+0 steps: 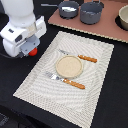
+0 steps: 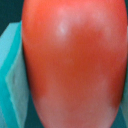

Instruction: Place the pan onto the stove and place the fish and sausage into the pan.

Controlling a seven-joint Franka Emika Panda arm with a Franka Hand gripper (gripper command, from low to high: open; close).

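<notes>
The glossy red-orange sausage sits between the fingers of my gripper at the exterior view's left, over the dark table beside the placemat. In the wrist view the sausage fills almost the whole picture, with a teal finger pressed against its side. The gripper is shut on it. The small blue-grey pan stands on the pinkish-tan stove at the back, its thin handle pointing to the exterior view's left. The fish is not in view.
A larger grey pot stands on the stove next to the pan, and a pale round vessel is at the exterior view's right edge. The pale striped placemat holds a beige plate, a fork and a knife.
</notes>
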